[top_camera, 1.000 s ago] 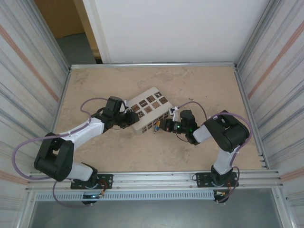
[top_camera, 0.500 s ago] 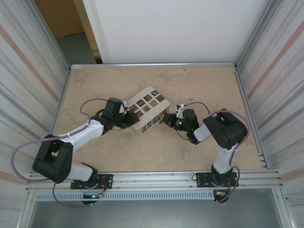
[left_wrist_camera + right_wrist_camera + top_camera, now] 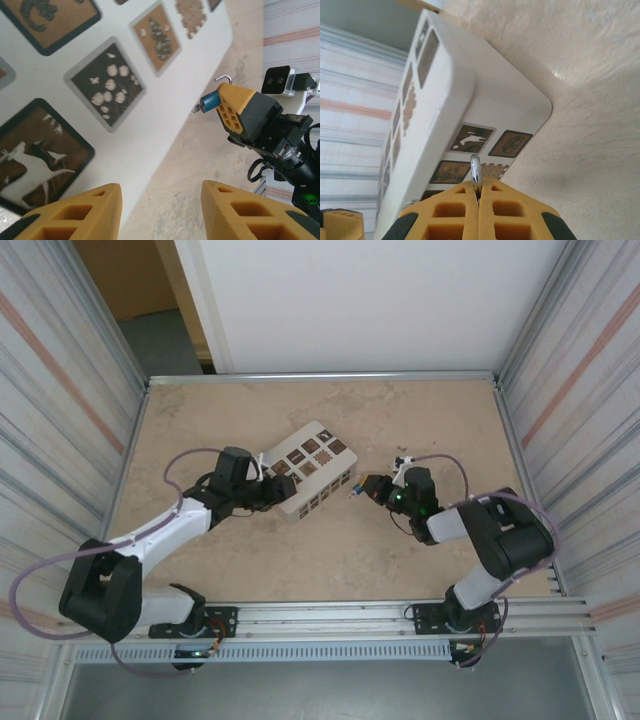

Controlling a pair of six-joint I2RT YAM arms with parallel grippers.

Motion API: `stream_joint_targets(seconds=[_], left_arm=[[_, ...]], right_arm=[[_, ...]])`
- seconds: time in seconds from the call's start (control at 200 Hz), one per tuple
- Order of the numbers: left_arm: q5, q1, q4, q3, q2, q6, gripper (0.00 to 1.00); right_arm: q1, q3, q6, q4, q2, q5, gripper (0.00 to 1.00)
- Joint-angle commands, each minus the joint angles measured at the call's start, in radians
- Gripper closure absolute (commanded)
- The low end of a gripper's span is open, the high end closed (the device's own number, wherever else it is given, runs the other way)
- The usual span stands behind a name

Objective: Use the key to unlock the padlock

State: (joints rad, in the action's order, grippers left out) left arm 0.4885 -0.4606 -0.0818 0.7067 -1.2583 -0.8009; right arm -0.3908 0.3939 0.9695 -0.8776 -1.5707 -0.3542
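Top external view: the beige counter (image 3: pixel 250 420) carries a white box (image 3: pixel 310 474) with square brown-patterned pictures, lying at an angle near the centre.

1. Left gripper (image 3: pixel 273 491): positioned over the near-left end of the box. The left wrist view shows its fingers (image 3: pixel 161 200) standing apart with nothing between them.
2. Right gripper (image 3: pixel 366 486): positioned off the right end of the box and apart from it. The right wrist view shows its fingers (image 3: pixel 479 192) pressed together.
3. Padlock (image 3: pixel 209 101): its blue body is pinched at the tip of the right gripper (image 3: pixel 227 107), clear of the counter and near the box edge. A grey hook (image 3: pixel 225 78) projects above it.
4. Pale sliver (image 3: pixel 193 111): sits at the free end of the padlock. Whether it is the key cannot be told.
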Motion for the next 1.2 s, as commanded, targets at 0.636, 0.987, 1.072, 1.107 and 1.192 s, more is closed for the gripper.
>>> stream_joint_targets(seconds=[0.636, 0.987, 1.072, 1.107, 1.192], left_arm=[[-0.362, 0.003, -0.386, -0.154, 0.548, 0.091, 0.33], [-0.408, 0.025, -0.445, -0.21, 0.647, 0.069, 0.3], [-0.41, 0.026, -0.45, -0.208, 0.645, 0.073, 0.29], [-0.409, 0.027, -0.45, -0.209, 0.643, 0.071, 0.29], [-0.411, 0.027, -0.45, -0.209, 0.638, 0.072, 0.29]], right_arm=[[-0.03, 0.178, -0.473, 1.234, 0.533, -0.058, 1.0], [-0.132, 0.157, -0.482, 1.204, 0.337, -0.106, 1.0], [-0.147, 0.172, -0.492, 1.19, 0.286, -0.104, 1.0], [-0.15, 0.175, -0.494, 1.184, 0.267, -0.107, 1.0], [-0.154, 0.18, -0.494, 1.167, 0.238, -0.113, 1.0]])
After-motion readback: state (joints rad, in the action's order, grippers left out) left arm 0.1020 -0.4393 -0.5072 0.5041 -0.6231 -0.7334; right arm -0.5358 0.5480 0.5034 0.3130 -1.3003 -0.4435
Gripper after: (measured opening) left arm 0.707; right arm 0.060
